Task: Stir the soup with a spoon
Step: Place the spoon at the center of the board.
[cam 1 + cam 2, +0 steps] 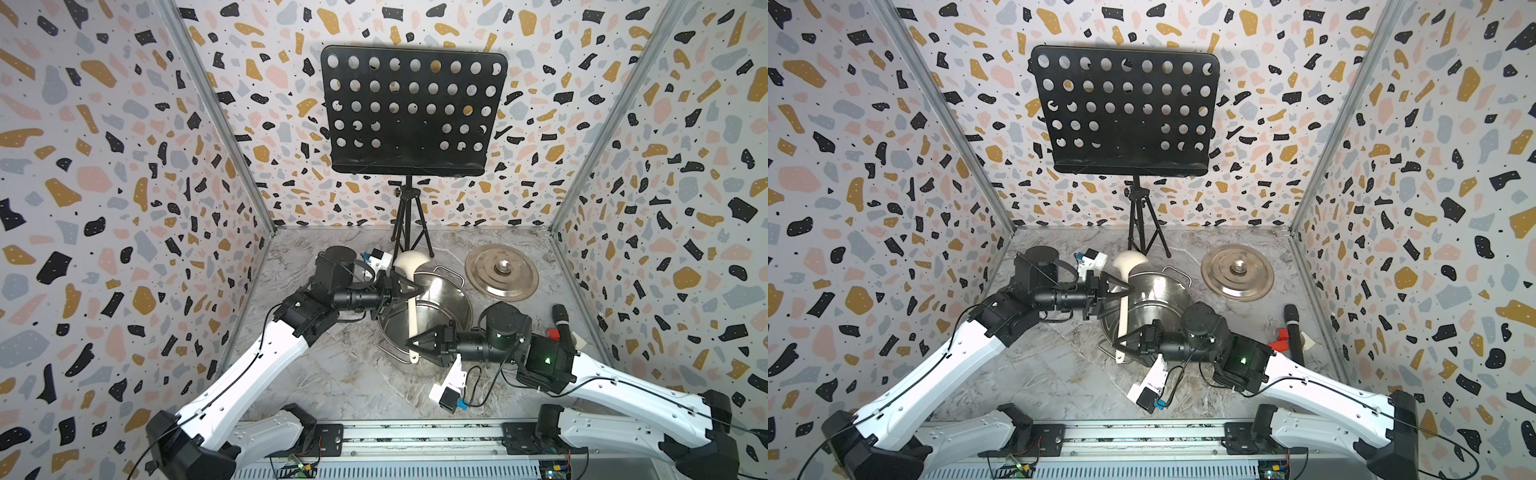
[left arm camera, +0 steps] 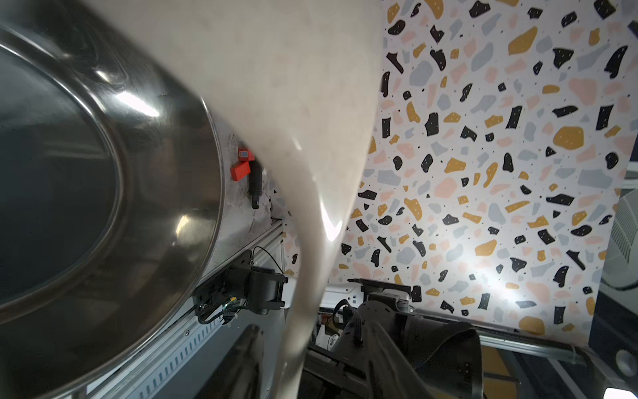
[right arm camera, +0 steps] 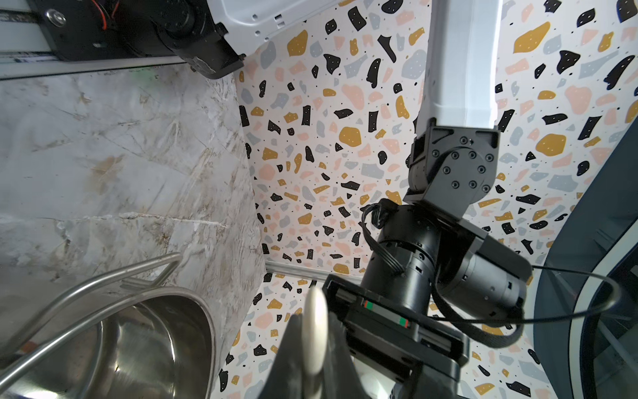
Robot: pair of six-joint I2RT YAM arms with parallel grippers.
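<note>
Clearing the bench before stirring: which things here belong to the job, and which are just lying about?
For the job: steel stockpot, cream ladle.
Lying about: pot lid, black microphone, red clip, music stand.

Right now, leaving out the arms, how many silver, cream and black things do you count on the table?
Silver: 2 (pot, lid)
Cream: 1 (ladle)
Black: 2 (stand, microphone)
Total: 5
</note>
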